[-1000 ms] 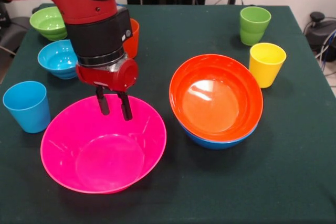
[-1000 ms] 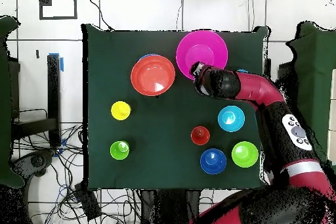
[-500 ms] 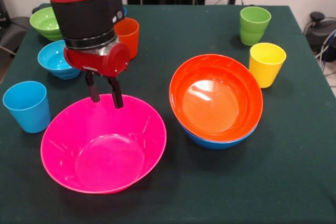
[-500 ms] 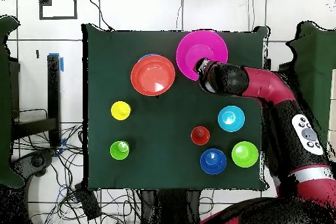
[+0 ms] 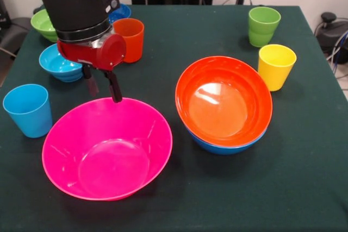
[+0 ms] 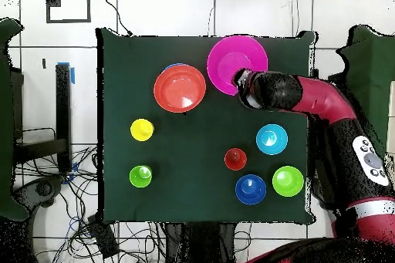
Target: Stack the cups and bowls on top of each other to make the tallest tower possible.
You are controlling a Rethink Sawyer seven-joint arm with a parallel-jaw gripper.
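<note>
The big pink bowl (image 5: pixel 109 153) (image 6: pixel 231 58) sits alone at the near left. My gripper (image 5: pixel 103 89) (image 6: pixel 240 82) hangs open just above its far rim, with nothing between the fingers. To the right, the orange bowl (image 5: pixel 224 101) (image 6: pixel 180 88) rests nested in the blue bowl (image 5: pixel 217 148). Cups stand upright: light blue (image 5: pixel 27 110), orange (image 5: pixel 129 39) (image 6: pixel 235 159), green (image 5: pixel 263 25) (image 6: pixel 140 176) and yellow (image 5: pixel 276 66) (image 6: pixel 142 129). In the overhead view the arm hides the light blue cup.
Three small bowls lie at the far left behind the arm: green (image 5: pixel 44 24) (image 6: pixel 288 181), light blue (image 5: pixel 57 62) (image 6: pixel 271 139) and dark blue (image 5: pixel 120 12) (image 6: pixel 251 189). The dark green table cloth (image 5: pixel 179 31) ends at edges on all sides.
My gripper has risen out of the pink bowl and still hangs over its rim. Bowls and cups have not moved.
</note>
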